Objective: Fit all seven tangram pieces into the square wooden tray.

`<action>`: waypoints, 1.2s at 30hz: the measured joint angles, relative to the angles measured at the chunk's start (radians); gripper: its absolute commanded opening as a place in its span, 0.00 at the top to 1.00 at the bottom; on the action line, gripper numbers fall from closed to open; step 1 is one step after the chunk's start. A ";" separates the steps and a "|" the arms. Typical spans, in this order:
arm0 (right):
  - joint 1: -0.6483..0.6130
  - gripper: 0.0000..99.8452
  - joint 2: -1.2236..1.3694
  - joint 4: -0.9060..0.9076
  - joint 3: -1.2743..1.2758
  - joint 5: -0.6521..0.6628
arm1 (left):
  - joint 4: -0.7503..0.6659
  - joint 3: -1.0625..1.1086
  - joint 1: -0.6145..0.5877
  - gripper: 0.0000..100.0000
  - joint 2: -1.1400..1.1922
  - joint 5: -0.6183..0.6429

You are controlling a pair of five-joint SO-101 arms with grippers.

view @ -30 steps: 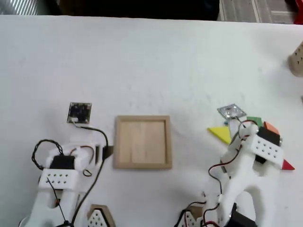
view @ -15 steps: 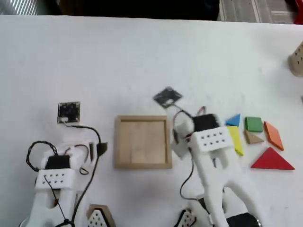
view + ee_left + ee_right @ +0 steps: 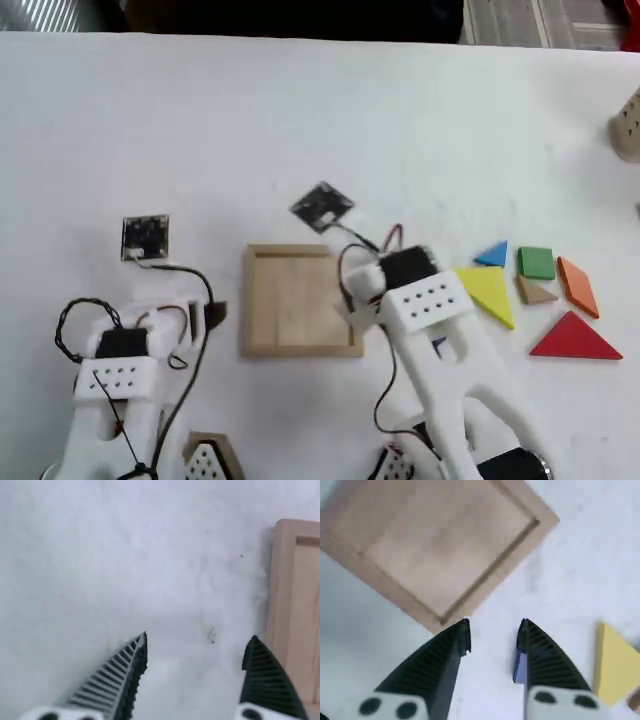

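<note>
The square wooden tray [image 3: 300,300] lies empty on the white table. My right gripper [image 3: 352,300] hangs open at the tray's right edge. In the right wrist view its fingertips [image 3: 492,627] sit just off a corner of the tray [image 3: 445,545]. A blue sliver [image 3: 519,666] runs along one finger; I cannot tell what it is. Right of that arm lie a yellow triangle [image 3: 490,292], blue triangle [image 3: 492,255], green square [image 3: 536,263], brown triangle [image 3: 537,292], orange parallelogram [image 3: 578,285] and red triangle [image 3: 574,338]. My left gripper [image 3: 208,318] is open beside the tray's left edge [image 3: 280,580], over bare table [image 3: 198,637].
A perforated wooden object [image 3: 628,125] stands at the far right edge. Wooden arm bases [image 3: 212,458] and loose cables [image 3: 85,320] sit near the front edge. The white table stretches open behind the tray.
The right arm swung left from above the pieces to the tray's right edge, uncovering them. The yellow triangle now lies slightly farther right. The left arm shifted a little left.
</note>
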 measured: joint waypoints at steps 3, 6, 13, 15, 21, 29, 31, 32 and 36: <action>0.100 0.79 0.000 0.000 0.061 0.115 | 0.000 0.000 0.000 0.70 0.000 0.000; 0.180 0.69 0.000 0.000 0.112 0.196 | 0.000 0.000 0.000 0.70 0.000 0.000; 0.227 0.69 0.000 -0.084 0.215 0.253 | 0.000 0.000 0.000 0.70 0.000 0.000; 0.236 0.69 0.000 -0.109 0.241 0.258 | 0.000 0.000 0.000 0.70 0.000 0.000; 0.334 0.70 -0.002 -0.189 0.264 0.285 | 0.000 0.000 0.000 0.70 0.000 0.000; 0.396 0.73 -0.002 -0.287 0.350 0.293 | 0.000 0.000 0.000 0.70 0.000 0.000; 0.399 0.72 -0.002 -0.287 0.351 0.293 | 0.000 0.000 0.000 0.70 0.000 0.000; 0.397 0.71 -0.002 -0.287 0.351 0.293 | 0.000 0.000 0.000 0.70 0.000 0.000; 0.397 0.72 -0.002 -0.287 0.351 0.293 | 0.000 0.000 0.000 0.70 0.000 0.000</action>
